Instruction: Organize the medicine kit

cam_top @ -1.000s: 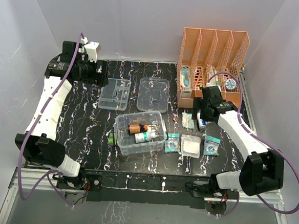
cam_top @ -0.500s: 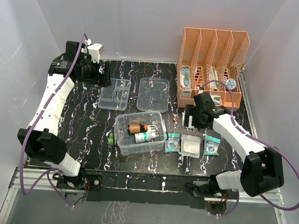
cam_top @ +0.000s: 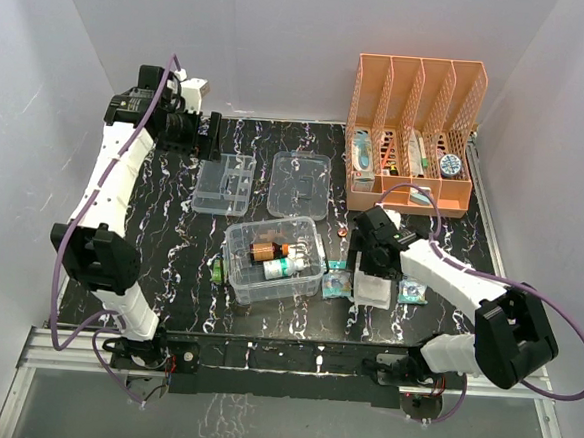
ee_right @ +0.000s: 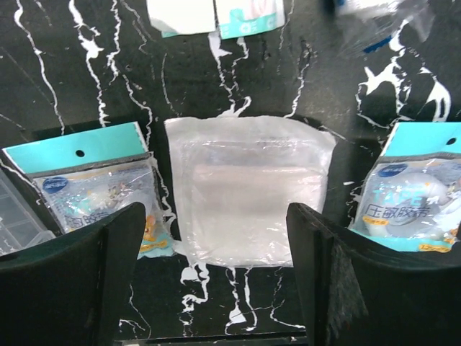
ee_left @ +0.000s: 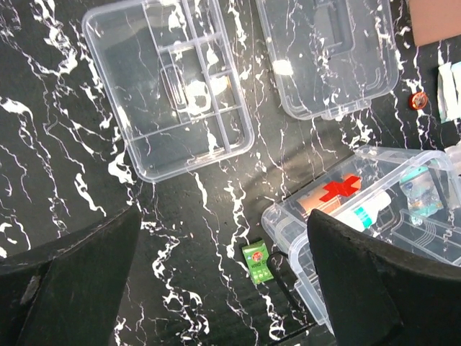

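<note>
The deep clear box (cam_top: 238,275) stands at the table's front middle with a brown bottle (cam_top: 267,250) and a white and green bottle (cam_top: 281,267) inside. Its divided tray (cam_top: 224,183) and handled lid (cam_top: 300,184) lie apart behind it. My left gripper (cam_top: 203,133) is open and empty, high over the back left; its view shows the tray (ee_left: 169,86), the lid (ee_left: 328,54) and the box (ee_left: 288,216) below. My right gripper (ee_right: 216,252) is open, low over a white gauze packet (ee_right: 248,187), with one finger on each side of it.
An orange file rack (cam_top: 414,127) with packets in its slots stands at the back right. Teal packets (ee_right: 94,187) (ee_right: 414,194) flank the white packet. A small green sachet (ee_left: 258,261) lies left of the box. A small copper disc (cam_top: 342,230) lies right of the box.
My right arm has moved forward and left from beside the rack to over the white packet. My left gripper has barely moved.
</note>
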